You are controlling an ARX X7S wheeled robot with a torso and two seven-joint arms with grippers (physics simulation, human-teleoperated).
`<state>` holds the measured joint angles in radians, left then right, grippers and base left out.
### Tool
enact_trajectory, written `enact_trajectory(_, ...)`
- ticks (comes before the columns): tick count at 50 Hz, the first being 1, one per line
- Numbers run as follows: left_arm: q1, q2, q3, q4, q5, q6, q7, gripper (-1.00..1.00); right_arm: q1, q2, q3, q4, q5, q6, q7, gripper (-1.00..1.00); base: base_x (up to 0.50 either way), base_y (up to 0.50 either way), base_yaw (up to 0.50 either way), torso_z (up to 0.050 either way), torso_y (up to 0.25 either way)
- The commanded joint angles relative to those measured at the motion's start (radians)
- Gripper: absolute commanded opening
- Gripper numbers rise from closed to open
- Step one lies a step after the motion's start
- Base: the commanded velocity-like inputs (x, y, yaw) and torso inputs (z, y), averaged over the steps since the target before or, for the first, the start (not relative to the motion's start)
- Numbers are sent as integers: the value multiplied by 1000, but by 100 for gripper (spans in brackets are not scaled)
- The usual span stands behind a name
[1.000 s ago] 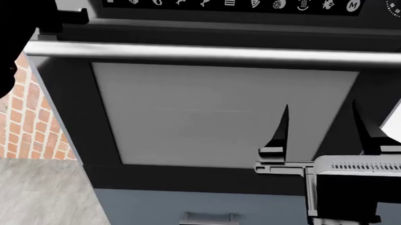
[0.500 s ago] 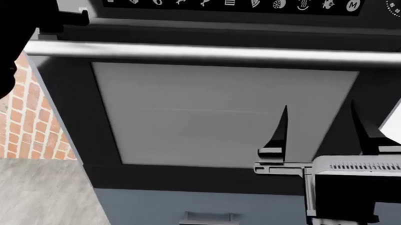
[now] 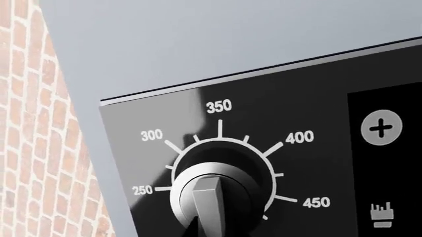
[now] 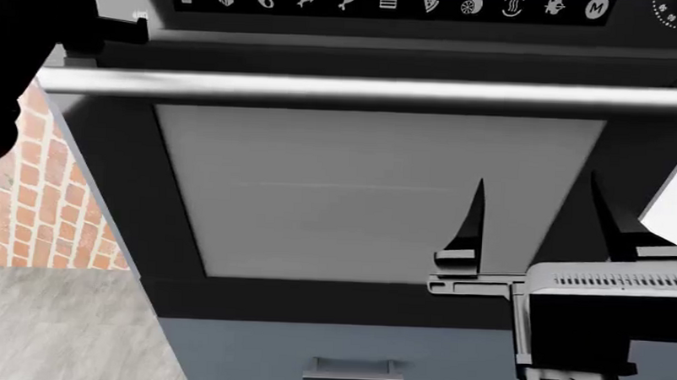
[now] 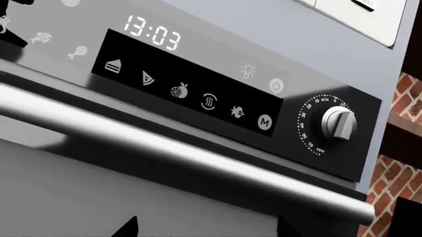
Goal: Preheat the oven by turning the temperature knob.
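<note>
The temperature knob (image 3: 207,202) is silver with a raised ridge, set in a dial marked 250 to 450 on the black oven panel (image 3: 310,98). Its ridge points roughly toward 350. My left gripper (image 3: 209,229) is closed on the ridge; a dark fingertip (image 3: 192,228) lies against its side. In the head view the left arm (image 4: 28,44) is a dark mass at the upper left and hides the knob. My right gripper (image 4: 537,180) is open and empty in front of the oven door glass (image 4: 315,193), and its open tips show in the right wrist view (image 5: 205,224).
A long metal door handle (image 4: 365,91) runs across the oven under the icon panel (image 4: 391,2). A timer knob (image 5: 339,122) sits at the panel's other end. A drawer handle (image 4: 352,372) is below the door. A brick wall (image 4: 45,205) stands to the left.
The left arm's dark mass has shifted slightly at the upper left, uncovering a bit more brick. The right gripper has barely moved.
</note>
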<state>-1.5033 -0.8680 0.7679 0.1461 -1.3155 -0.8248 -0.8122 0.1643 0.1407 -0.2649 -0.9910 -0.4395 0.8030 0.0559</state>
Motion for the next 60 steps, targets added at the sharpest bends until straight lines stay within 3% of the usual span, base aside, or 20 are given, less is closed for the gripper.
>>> enact_trajectory(1,-40,1,-22,-10,72,6,15,-100,1,1,-3,5,2,0,4,100,13,0,-3,0,0)
enact_trajectory(60,-71,-25,99,29,279,-17,105,-100,-1,12,-12,2,12,3,20,100,1,0,-1,1,1)
